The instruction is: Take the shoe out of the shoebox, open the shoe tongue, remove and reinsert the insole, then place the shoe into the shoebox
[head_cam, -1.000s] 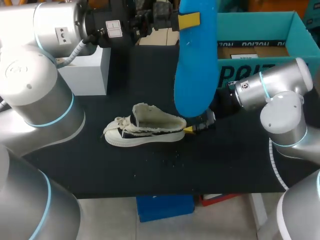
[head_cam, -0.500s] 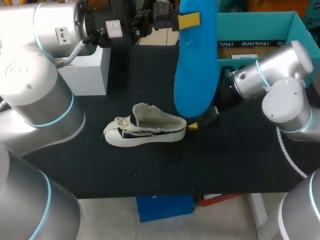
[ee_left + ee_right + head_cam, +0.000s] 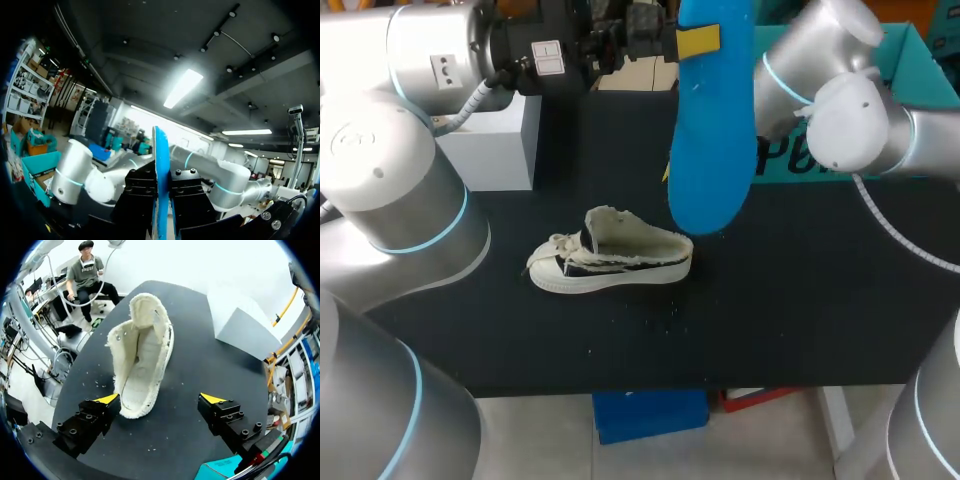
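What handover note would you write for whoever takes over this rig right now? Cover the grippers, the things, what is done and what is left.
Left gripper: shut on the insole, held up over the table.
Right gripper: open, empty, with the shoe ahead of it.
Shoe: on its sole on the table, outside the shoebox at the far right.
Done: shoe out, insole removed.
Left: reinsert the insole, put the shoe into the shoebox.

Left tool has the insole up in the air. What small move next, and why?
Probably bring the right tool down to the shoe's tongue at its opening. The shoe stands loose on the table, mouth up. The right tool hangs open over it, touching nothing, and the left tool grips the blue insole high above it.
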You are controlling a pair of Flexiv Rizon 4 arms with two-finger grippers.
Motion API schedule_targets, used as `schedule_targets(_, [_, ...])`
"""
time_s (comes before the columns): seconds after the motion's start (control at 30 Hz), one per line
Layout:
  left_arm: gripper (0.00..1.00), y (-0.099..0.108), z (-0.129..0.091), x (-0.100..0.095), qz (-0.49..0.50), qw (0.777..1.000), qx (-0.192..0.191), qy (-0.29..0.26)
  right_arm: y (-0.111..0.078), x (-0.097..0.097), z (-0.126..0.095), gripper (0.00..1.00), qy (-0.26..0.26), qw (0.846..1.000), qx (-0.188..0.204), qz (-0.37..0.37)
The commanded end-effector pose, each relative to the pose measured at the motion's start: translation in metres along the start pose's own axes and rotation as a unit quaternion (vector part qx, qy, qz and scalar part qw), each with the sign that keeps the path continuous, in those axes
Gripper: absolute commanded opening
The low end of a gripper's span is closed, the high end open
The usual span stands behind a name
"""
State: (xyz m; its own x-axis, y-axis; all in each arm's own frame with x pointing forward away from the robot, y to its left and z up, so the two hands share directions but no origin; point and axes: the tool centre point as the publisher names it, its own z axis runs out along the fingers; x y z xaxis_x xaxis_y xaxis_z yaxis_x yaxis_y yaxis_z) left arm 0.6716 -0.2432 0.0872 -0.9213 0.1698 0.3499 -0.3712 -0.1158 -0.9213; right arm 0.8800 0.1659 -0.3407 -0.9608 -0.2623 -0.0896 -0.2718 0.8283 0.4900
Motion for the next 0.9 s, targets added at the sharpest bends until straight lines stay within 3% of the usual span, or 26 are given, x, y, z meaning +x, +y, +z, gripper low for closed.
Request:
schedule_targets(0.03, [0.0, 0.001, 0.0, 0.0, 0.0, 1.0, -0.001, -0.001, 0.012, -0.009, 0.003, 1.0, 0.058, 0.986, 0.155, 0.006])
schedule_targets(0.33, [0.0, 0.001, 0.0, 0.0, 0.0, 1.0, -0.001, -0.001, 0.024, -0.012, 0.012, 1.0, 0.076, 0.978, 0.195, 0.017])
schedule_targets(0.9, [0.0, 0.001, 0.0, 0.0, 0.0, 1.0, -0.001, -0.001, 0.044, -0.016, 0.052, 1.0, 0.06, 0.978, 0.196, 0.026])
